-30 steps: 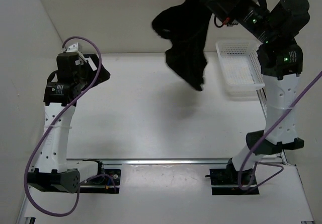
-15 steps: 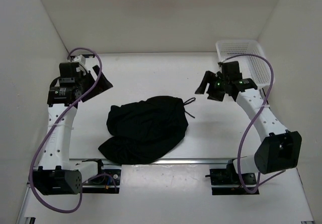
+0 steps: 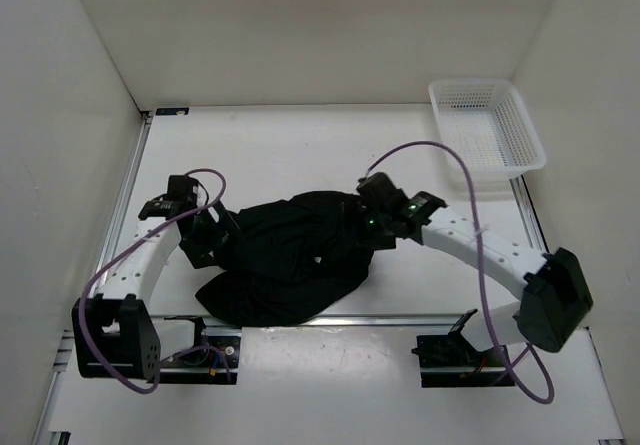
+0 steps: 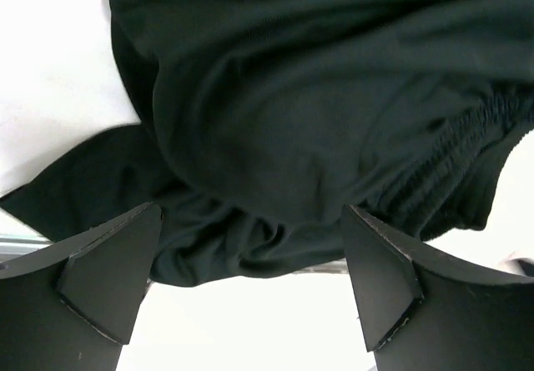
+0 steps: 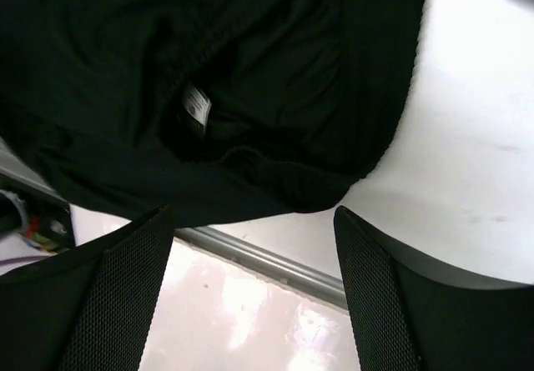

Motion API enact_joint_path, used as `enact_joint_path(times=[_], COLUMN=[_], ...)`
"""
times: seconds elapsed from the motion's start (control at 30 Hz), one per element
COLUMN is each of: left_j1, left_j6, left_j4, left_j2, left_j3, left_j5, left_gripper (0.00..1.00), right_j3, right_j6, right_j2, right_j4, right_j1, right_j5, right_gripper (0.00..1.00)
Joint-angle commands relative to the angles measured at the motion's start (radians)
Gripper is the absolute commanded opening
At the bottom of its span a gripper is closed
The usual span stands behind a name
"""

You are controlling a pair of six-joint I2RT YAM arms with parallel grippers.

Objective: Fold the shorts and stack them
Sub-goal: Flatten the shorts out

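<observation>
The black shorts (image 3: 285,265) lie in a crumpled heap on the white table near its front edge. My left gripper (image 3: 207,237) is low at the heap's left edge and open. In the left wrist view the shorts (image 4: 292,112) fill the picture beyond the left gripper (image 4: 250,214), and the gathered waistband (image 4: 455,150) shows at the right. My right gripper (image 3: 362,227) hangs over the heap's right part, open. The right wrist view shows the shorts (image 5: 250,62) with a small white label (image 5: 197,104) just past the right gripper (image 5: 253,214). Neither gripper holds fabric.
A white mesh basket (image 3: 487,82) stands at the back right corner. A metal rail (image 3: 400,318) runs along the table's front edge, close to the shorts, and also shows as a grey rail (image 5: 267,263) in the right wrist view. White walls enclose the table.
A second ago my right gripper held the shorts high in the air; it let go and they now lie on the table. Both arms have come down to the heap.
</observation>
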Motion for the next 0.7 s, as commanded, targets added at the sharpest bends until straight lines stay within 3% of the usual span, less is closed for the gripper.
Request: enact_joint_path(times=[0.0, 0.1, 0.27, 0.37, 0.4, 0.43, 0.47, 0.5, 0.53, 0.57, 0.67], left_j1=[-0.002, -0.002, -0.002, -0.013, -0.013, -0.013, -0.013, -0.013, -0.013, -0.013, -0.013], left_j6=[-0.066, -0.078, -0.089, -0.078, -0.068, -0.068, -0.056, -0.055, -0.055, -0.046, -0.046], left_j4=[0.070, 0.083, 0.127, 0.143, 0.143, 0.143, 0.143, 0.143, 0.143, 0.143, 0.118], left_j2=[0.050, 0.157, 0.335, 0.424, 0.436, 0.447, 0.456, 0.456, 0.456, 0.456, 0.465], left_j3=[0.029, 0.061, 0.097, 0.153, 0.164, 0.175, 0.193, 0.193, 0.210, 0.222, 0.296], left_j5=[-0.029, -0.075, -0.098, -0.098, -0.098, -0.098, -0.087, -0.087, -0.071, -0.070, -0.060], left_gripper=[0.99, 0.99, 0.99, 0.91, 0.73, 0.63, 0.48, 0.33, 0.11, 0.10, 0.10], right_j3=[0.042, 0.127, 0.197, 0.230, 0.240, 0.255, 0.255, 0.270, 0.286, 0.295, 0.335], right_j6=[0.091, 0.126, 0.212, 0.223, 0.223, 0.210, 0.201, 0.201, 0.201, 0.192, 0.152], right_j2=[0.081, 0.210, 0.371, 0.449, 0.466, 0.494, 0.505, 0.505, 0.505, 0.505, 0.456], right_j4=[0.053, 0.053, 0.070, 0.056, 0.056, 0.056, 0.056, 0.056, 0.045, 0.045, 0.034], right_j1=[0.106, 0.183, 0.201, 0.171, 0.160, 0.151, 0.137, 0.137, 0.125, 0.114, 0.086], right_j5=[0.029, 0.066, 0.066, 0.104, 0.104, 0.104, 0.115, 0.115, 0.124, 0.138, 0.194], right_gripper=[0.82, 0.86, 0.91, 0.89, 0.82, 0.74, 0.45, 0.28, 0.12, 0.01, 0.00])
